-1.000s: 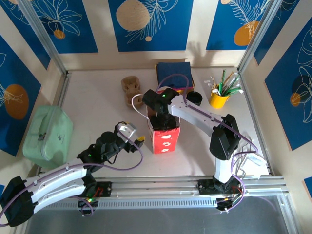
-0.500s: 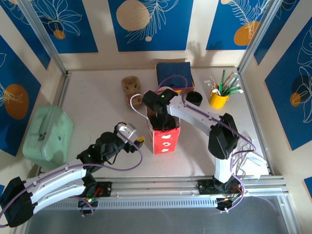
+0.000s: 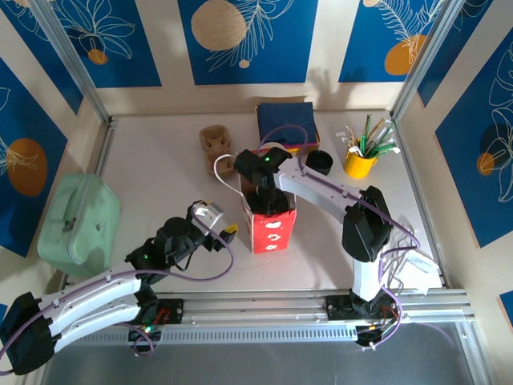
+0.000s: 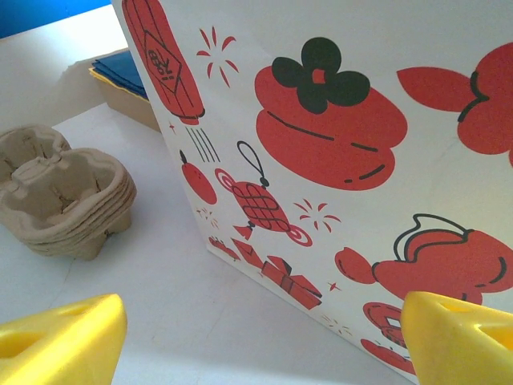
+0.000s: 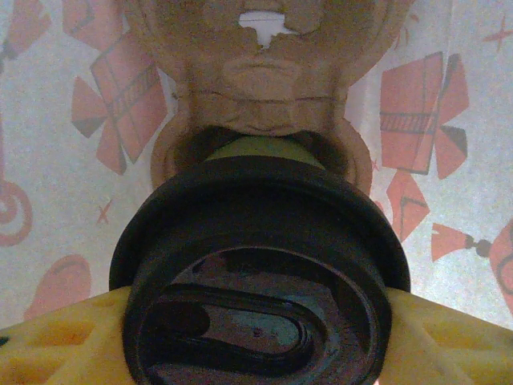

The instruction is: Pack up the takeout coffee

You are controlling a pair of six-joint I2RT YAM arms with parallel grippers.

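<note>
The takeout coffee [image 5: 260,265] sits between the yellow fingers [image 5: 56,337] of the right hand [image 5: 260,341], which press on either side of its round black lid. The hand is closed on the cup, narrowed to the lid's width. The right wrist camera catches the lid and a sliver of pale rim; the cup's side is hidden beneath. Hand and cup are down inside the paper bag [image 3: 271,228], whose red prints glow through the walls all round. Just past the lid a pulp carrier [image 5: 264,72] lies in the bag, seemingly touching the cup, though so close a view makes that hard to settle.

The bag stands upright in the middle of the worktop [image 3: 160,172]. The left hand [image 4: 263,329] hovers low just beside its printed side, fingers wide apart and holding nothing. A stack of pulp carriers [image 4: 68,200] rests near the bag's far left corner, with a blue stack [image 3: 286,120] behind. A loose black lid [image 3: 319,160] and a yellow pot of pens [image 3: 360,163] stand to the right — a green case [image 3: 80,220] lies well off to the left.
</note>
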